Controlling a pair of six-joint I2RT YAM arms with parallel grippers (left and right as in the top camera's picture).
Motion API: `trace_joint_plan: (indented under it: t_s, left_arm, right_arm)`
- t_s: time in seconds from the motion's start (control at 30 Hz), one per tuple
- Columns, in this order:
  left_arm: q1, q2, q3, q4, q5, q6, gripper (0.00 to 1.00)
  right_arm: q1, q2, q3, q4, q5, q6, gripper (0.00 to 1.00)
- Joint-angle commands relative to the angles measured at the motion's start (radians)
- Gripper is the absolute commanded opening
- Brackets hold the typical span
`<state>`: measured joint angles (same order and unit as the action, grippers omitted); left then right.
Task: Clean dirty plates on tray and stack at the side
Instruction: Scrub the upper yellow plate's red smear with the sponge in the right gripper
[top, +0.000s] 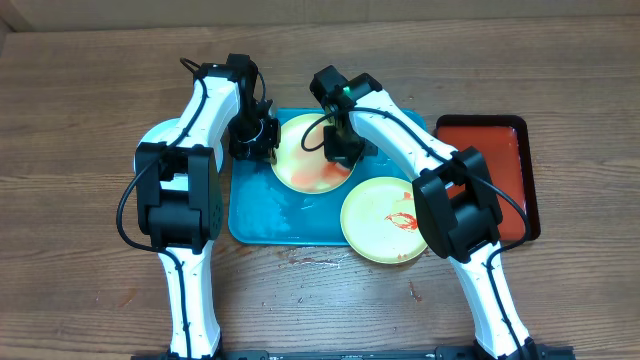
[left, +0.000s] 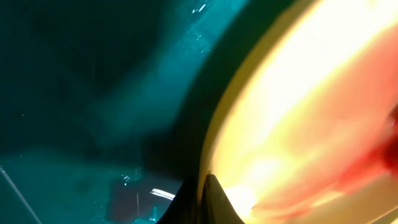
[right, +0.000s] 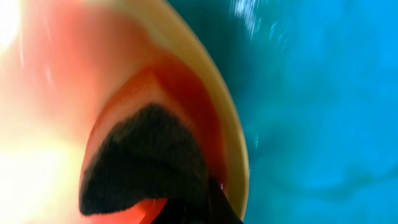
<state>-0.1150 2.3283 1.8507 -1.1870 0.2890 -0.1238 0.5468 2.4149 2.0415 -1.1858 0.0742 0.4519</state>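
A pale yellow-green plate (top: 305, 165) smeared orange-red lies on the teal tray (top: 290, 225). My left gripper (top: 255, 140) is shut on this plate's left rim; in the left wrist view the fingers (left: 202, 202) pinch the rim of the plate (left: 298, 112). My right gripper (top: 343, 150) is shut on a dark sponge (right: 146, 162) and presses it on the plate's (right: 62, 93) red-smeared inner right side. A second yellow-green plate (top: 385, 220) with red sauce lies over the tray's right front corner. The light blue-white plate is partly hidden beneath my left arm.
A narrow red tray (top: 500, 165) with a dark rim lies at the right. The wet teal tray floor shows in the left wrist view (left: 93, 93) and in the right wrist view (right: 311, 93). A red smear (top: 315, 260) marks the wooden table in front of the tray.
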Motion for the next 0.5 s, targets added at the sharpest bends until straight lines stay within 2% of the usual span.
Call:
trace_joint_plan:
  t_s: [0.0, 0.23, 0.47]
  left_arm:
    - [0.021, 0.024, -0.018, -0.002, -0.060, 0.014, 0.04]
    - [0.020, 0.024, -0.018, -0.008, -0.059, 0.035, 0.04]
    - [0.020, 0.024, -0.018, -0.008, -0.058, 0.035, 0.04]
  right_arm:
    - [-0.023, 0.028, -0.024, 0.082, 0.107, -0.031, 0.04]
    - [-0.023, 0.087, -0.026, 0.279, -0.231, -0.064, 0.04]
    - [-0.010, 0.144, -0.025, 0.341, -0.471, -0.108, 0.04]
